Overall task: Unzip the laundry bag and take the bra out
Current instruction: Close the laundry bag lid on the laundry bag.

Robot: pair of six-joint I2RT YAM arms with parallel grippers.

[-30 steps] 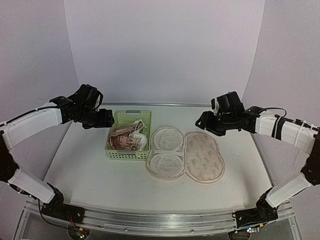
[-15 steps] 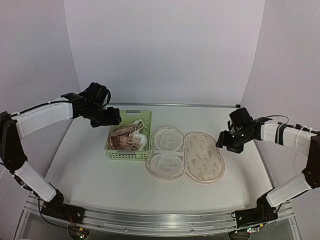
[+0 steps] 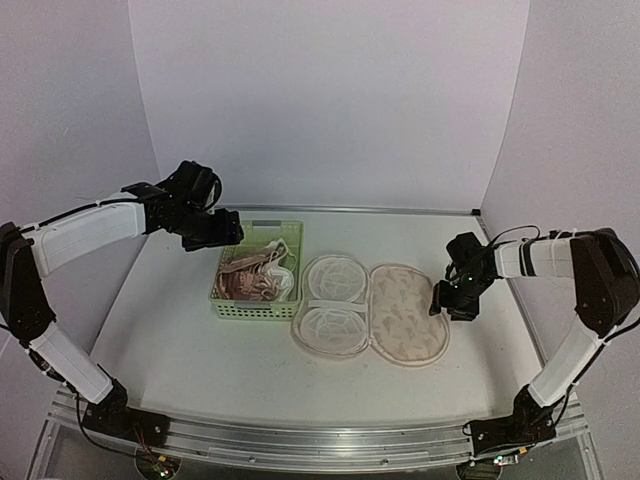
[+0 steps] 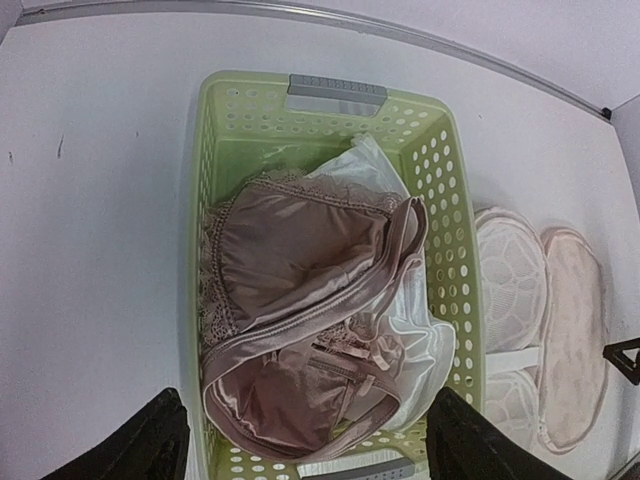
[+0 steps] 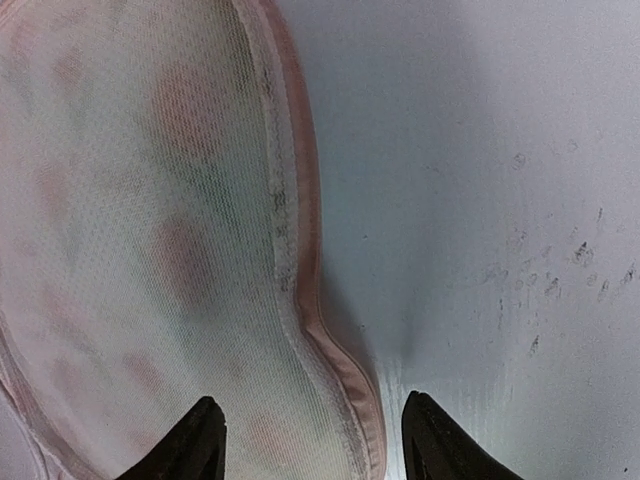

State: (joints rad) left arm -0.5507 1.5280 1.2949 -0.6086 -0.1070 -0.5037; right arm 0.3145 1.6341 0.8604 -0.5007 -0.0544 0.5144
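Surface: white table [image 3: 160, 330].
Done: laundry bag [image 3: 405, 315] unzipped, centre frame; bra [image 4: 290, 260] in basket [image 4: 440, 170].
Left: nothing, I judge.
Fingers: left gripper [image 4: 310, 440] wide, right gripper [image 5: 310, 430] apart, both empty.

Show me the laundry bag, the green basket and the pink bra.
laundry bag [image 3: 405, 318]: top view, on its printed right half.
green basket [image 4: 447, 200]: left wrist view, on its perforated right wall.
pink bra [image 4: 285, 240]: left wrist view, on a satin cup.
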